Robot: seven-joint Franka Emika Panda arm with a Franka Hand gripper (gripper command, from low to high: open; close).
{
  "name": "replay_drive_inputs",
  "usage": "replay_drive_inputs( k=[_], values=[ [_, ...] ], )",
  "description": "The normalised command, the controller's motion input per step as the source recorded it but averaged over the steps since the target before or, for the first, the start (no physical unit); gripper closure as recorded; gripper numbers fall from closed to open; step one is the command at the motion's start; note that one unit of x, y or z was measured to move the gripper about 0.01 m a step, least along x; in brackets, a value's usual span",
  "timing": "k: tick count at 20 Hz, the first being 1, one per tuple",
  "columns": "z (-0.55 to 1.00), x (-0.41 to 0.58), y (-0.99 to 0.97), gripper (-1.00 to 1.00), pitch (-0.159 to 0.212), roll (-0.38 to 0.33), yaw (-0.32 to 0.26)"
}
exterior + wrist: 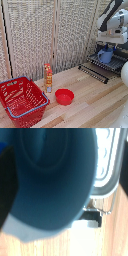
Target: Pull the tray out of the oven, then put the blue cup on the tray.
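Note:
In the exterior view, at the far right, the blue cup [105, 55] is at the pulled-out tray [117, 63], a dark wire rack reaching out over the oven's dropped door [94, 72]. My gripper [107, 47] comes down from above and is opening at the cup's rim. Whether the cup rests on the bars or hangs just over them I cannot tell. The arm hides most of the oven body. In the wrist view the blue cup [50, 178] fills nearly the whole picture, with silver metal beside it. My fingers do not show clearly there.
A red mesh basket [21, 102] stands at the exterior view's left front. A tall red-and-yellow box [48, 77] and a red bowl [64, 96] sit mid-table. A slatted screen [45, 30] backs the wooden table [90, 107]. A blurred white shape [124, 74] is at the right edge.

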Motion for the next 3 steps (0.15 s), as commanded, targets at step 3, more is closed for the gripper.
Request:
replay_drive_inputs(
  k=[3],
  values=[
    [0.87,0.013,0.01,-1.0,0.005,-0.01,-0.119]
  ],
)
